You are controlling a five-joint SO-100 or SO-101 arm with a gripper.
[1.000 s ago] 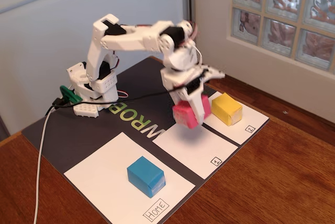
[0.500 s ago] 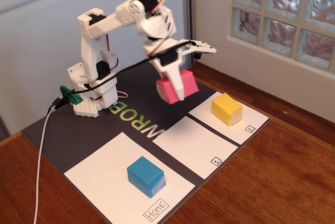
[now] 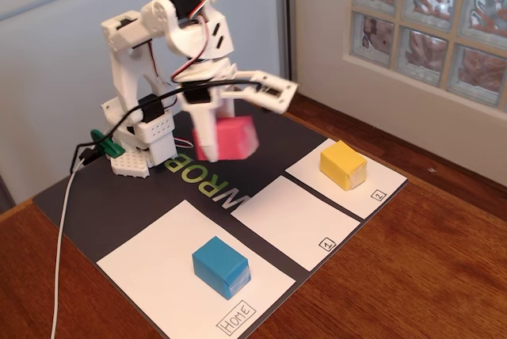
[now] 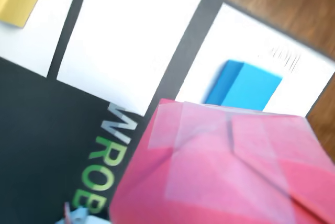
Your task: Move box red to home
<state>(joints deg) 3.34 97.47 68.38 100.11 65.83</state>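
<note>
1. Jaws clamp the red box (image 3: 226,138), and the gripper (image 3: 212,129) carries it in the air above the black mat (image 3: 87,196), near the arm's base.
2. Over the last second the box has risen higher from above the sheet marked 1 (image 3: 291,220) and swung leftward in the fixed view, away from the yellow box (image 3: 343,164) on sheet 2 (image 3: 372,184).
3. In the wrist view the red box (image 4: 225,169) fills the foreground, with the blue box (image 4: 243,85) and its white sheet beyond.
4. Judging by this, pickup is done and transport is under way; the Home sheet (image 3: 150,276) lies nearest the fixed camera, and the blue box (image 3: 221,267) sits on it.
5. Release needs the bare paper beside the blue box.
</note>
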